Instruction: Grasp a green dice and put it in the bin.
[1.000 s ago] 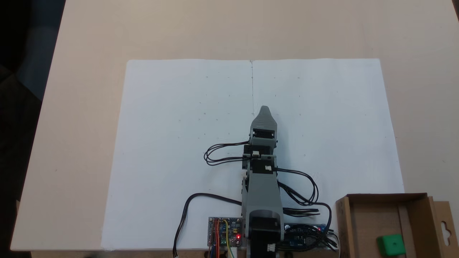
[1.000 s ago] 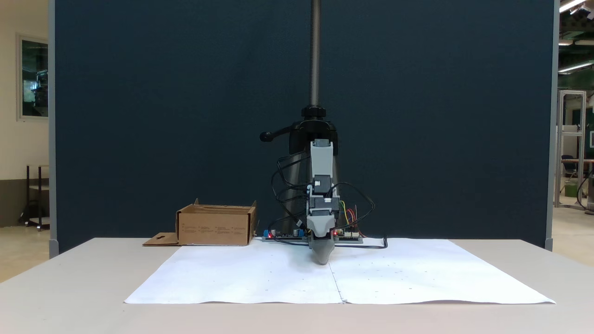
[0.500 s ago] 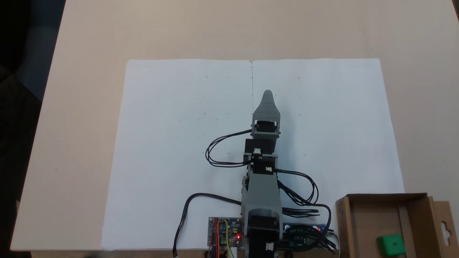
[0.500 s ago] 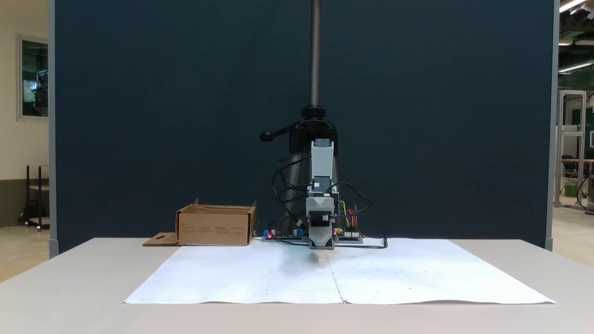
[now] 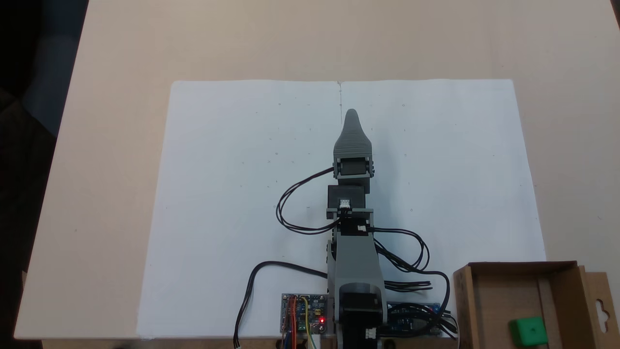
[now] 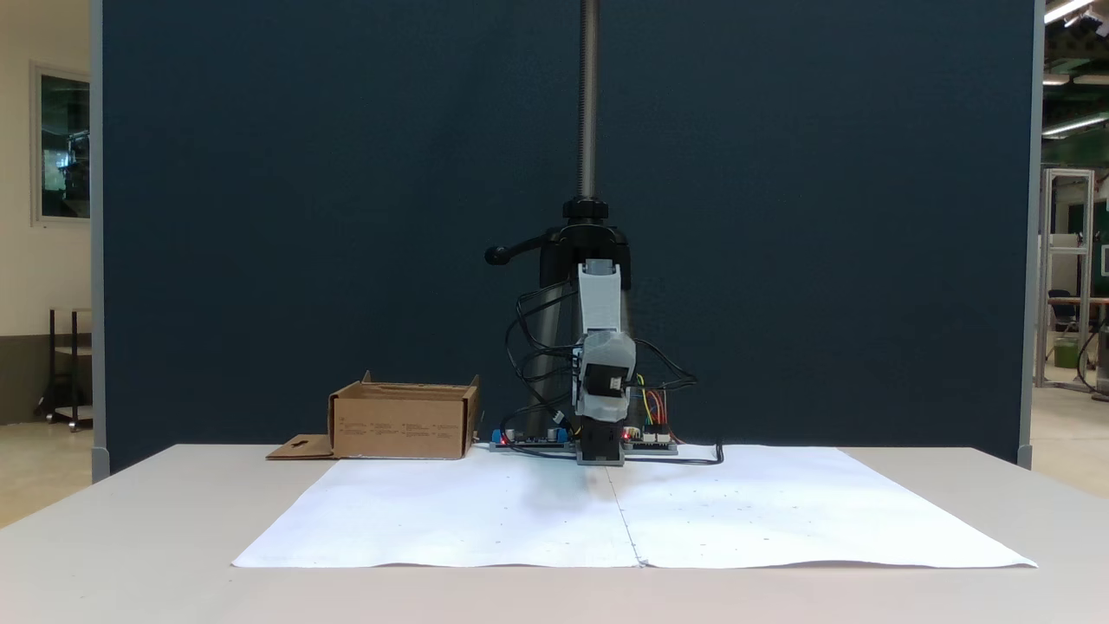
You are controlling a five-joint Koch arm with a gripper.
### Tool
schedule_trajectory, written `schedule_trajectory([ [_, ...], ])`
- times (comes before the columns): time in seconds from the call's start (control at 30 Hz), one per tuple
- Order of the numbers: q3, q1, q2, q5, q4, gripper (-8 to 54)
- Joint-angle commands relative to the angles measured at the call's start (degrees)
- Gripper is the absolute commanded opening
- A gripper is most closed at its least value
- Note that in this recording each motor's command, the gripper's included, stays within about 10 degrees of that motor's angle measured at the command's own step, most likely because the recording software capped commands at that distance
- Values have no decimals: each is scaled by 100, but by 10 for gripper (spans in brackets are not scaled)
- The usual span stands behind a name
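The green dice (image 5: 528,331) lies inside the bin (image 5: 466,300), a brown cardboard box at the lower right corner of a fixed view. The same bin (image 6: 403,425) stands at the left behind the paper in a fixed view; its walls hide the dice there. My gripper (image 5: 351,114) stretches out over the middle of the white paper, far from the bin, with nothing seen in it. From above a single grey tapered jaw covers the other. From the front the gripper (image 6: 605,368) points toward the camera, raised above the sheet, and no gap can be made out.
White paper (image 5: 232,194) covers the table's middle. Circuit boards (image 5: 302,315) and looped black cables (image 5: 411,271) sit by the arm's base. The bin's flap (image 5: 600,310) with a keyhole cutout sticks out sideways. A camera stand pole (image 6: 589,104) rises behind the arm.
The arm has stretched forward and lifted: the gripper went from pointing down near the paper to reaching out level, farther from the base. The dice stayed in the bin.
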Motion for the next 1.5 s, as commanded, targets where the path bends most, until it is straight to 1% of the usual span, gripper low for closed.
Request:
schedule_trajectory([
  [0.0,422,18,606,-492,-886,446],
  [0.73,422,97,606,-492,-2318,456],
  [1.47,422,88,589,-475,-2303,454],
])
